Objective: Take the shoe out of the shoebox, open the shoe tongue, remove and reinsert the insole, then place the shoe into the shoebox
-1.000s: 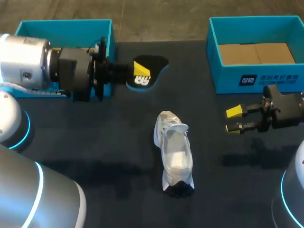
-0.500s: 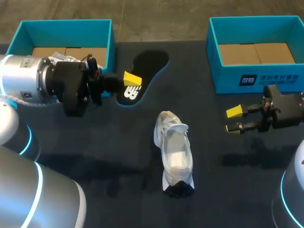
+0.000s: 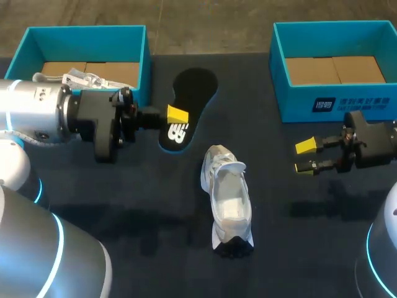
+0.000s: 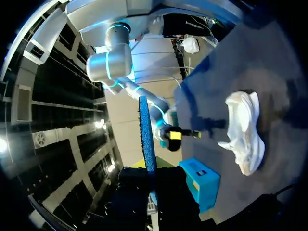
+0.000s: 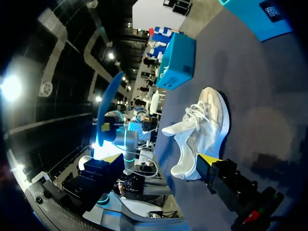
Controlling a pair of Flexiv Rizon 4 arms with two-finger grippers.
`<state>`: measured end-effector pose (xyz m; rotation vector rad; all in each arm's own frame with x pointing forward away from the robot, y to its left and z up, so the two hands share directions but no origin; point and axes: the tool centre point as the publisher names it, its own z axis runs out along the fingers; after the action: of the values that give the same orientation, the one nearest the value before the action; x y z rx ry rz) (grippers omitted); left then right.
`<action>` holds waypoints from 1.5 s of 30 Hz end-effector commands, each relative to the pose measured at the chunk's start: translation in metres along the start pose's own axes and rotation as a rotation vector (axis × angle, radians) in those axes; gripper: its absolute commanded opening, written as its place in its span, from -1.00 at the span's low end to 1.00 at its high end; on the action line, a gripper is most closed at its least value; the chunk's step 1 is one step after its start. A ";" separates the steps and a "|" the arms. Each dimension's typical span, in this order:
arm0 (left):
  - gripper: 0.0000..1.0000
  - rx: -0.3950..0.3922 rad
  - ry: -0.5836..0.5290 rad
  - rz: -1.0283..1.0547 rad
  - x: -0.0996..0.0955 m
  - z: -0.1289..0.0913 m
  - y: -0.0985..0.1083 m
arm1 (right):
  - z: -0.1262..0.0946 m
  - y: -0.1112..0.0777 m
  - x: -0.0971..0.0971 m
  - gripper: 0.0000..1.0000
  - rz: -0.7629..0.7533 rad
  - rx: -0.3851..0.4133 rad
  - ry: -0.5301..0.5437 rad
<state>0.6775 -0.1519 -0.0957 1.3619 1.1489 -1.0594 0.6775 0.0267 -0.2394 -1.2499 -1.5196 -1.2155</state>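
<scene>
A white shoe (image 3: 228, 197) lies on the dark table, toe toward the back edge and tongue pulled open. My left gripper (image 3: 177, 115) is shut on a black insole (image 3: 193, 87), held above the table between the left shoebox (image 3: 141, 46) and the shoe. From the left wrist, the insole (image 4: 146, 134) shows edge-on as a blue strip between the fingers, with the shoe (image 4: 246, 134) ahead. My right gripper (image 3: 305, 157) stands open to the shoe's right, nothing in it. In the right wrist view the shoe (image 5: 204, 130) lies just ahead of that gripper (image 5: 159, 163).
The left teal shoebox holds another white shoe (image 3: 84, 79). A second teal shoebox (image 3: 335, 102) at the back right shows only its cardboard floor. Bare dark cloth surrounds the shoe on all sides.
My left arm has come down a little, lowering the insole and turning it. The right arm and the shoe have not moved.
</scene>
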 end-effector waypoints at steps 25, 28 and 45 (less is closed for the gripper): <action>-1.00 0.003 -0.056 0.198 0.053 -0.002 -0.005 | 0.001 -0.001 0.000 1.00 0.000 -0.002 -0.002; -1.00 0.003 -0.056 0.198 0.053 -0.002 -0.005 | 0.001 -0.001 0.000 1.00 0.000 -0.002 -0.002; -1.00 -0.019 -0.064 0.197 0.058 -0.003 -0.004 | 0.001 -0.001 0.000 1.00 0.000 -0.002 -0.002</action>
<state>0.6823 -0.1432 -0.1480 1.4068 0.9554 -0.9515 0.6778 0.0267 -0.2398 -1.2483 -1.5192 -1.2163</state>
